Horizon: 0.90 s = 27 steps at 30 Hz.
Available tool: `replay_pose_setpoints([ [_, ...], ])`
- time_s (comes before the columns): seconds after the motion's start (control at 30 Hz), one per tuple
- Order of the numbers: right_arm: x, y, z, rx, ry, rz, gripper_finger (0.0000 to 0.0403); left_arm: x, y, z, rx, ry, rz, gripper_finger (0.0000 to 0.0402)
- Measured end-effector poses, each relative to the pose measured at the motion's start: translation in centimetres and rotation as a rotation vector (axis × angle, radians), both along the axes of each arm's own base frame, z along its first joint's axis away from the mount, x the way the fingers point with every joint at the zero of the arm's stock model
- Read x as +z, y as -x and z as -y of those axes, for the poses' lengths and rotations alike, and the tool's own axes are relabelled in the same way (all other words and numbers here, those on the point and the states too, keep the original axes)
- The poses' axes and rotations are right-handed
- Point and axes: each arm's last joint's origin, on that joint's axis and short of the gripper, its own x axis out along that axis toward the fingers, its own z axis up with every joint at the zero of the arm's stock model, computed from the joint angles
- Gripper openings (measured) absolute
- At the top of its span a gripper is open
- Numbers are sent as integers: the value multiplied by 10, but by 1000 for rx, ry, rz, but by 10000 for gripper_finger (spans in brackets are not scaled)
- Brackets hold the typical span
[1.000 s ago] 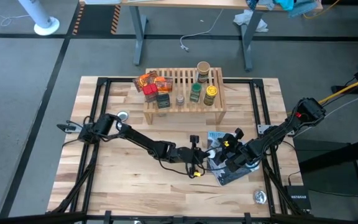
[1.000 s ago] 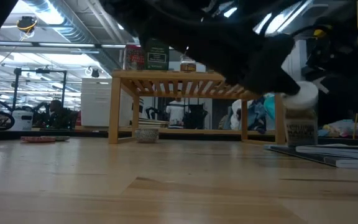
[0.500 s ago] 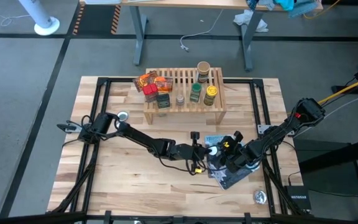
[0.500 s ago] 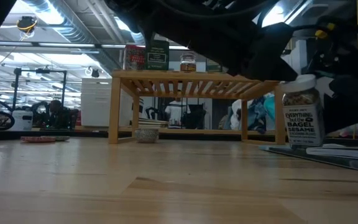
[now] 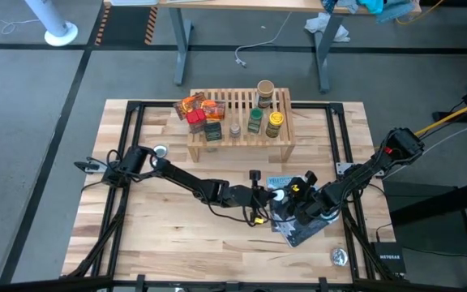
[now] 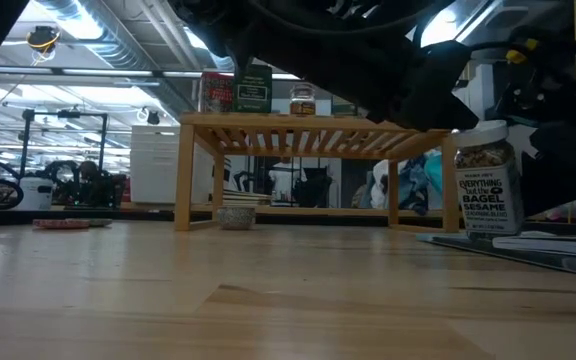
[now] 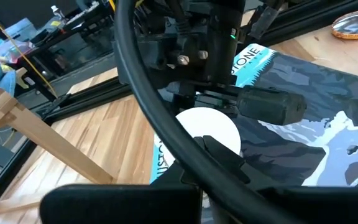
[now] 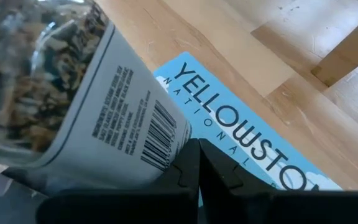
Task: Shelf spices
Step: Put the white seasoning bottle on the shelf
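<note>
- High view first: you've got both arms reaching in to the same spot out in front of the shelf (image 5: 240, 122), a bit toward its right-hand end and well apart from it.
- The white-capped jar (image 5: 276, 195) is standing upright there, on the edge of the blue-and-black booklet (image 5: 302, 229) that faces the shelf.
- Your left gripper (image 5: 262, 197) is right up against the jar on one side. Its fingers are closed all the way with nothing pinched between them. The left wrist view just shows the white cap (image 7: 207, 127) right beyond them.
- Your right gripper (image 5: 289, 197) is on the jar's other side, also fully closed and empty. In the right wrist view the fingertips meet in a point and the jar's label (image 8: 98, 118) sits just past them, over the booklet.
- In the low view the jar (image 6: 486, 190) stands level with the shelf's right leg, with dark arm parts crowding its cap. I can't tell whether they touch it.
- On the shelf itself:
  - orange packets (image 5: 191, 105) and a dark tin (image 5: 213, 131) sit toward the left
  - green-capped (image 5: 254, 120), yellow-capped (image 5: 274, 123) and tan-capped (image 5: 264, 89) jars sit toward the right
</note>
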Motion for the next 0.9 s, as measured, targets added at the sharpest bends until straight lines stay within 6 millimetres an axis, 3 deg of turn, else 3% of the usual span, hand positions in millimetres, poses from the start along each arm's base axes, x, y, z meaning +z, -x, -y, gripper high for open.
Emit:
replay_pose_setpoints([
  [0.9,0,0,-1,9,-28,-8,5,6,-5,-13,-9,9,79,0],
])
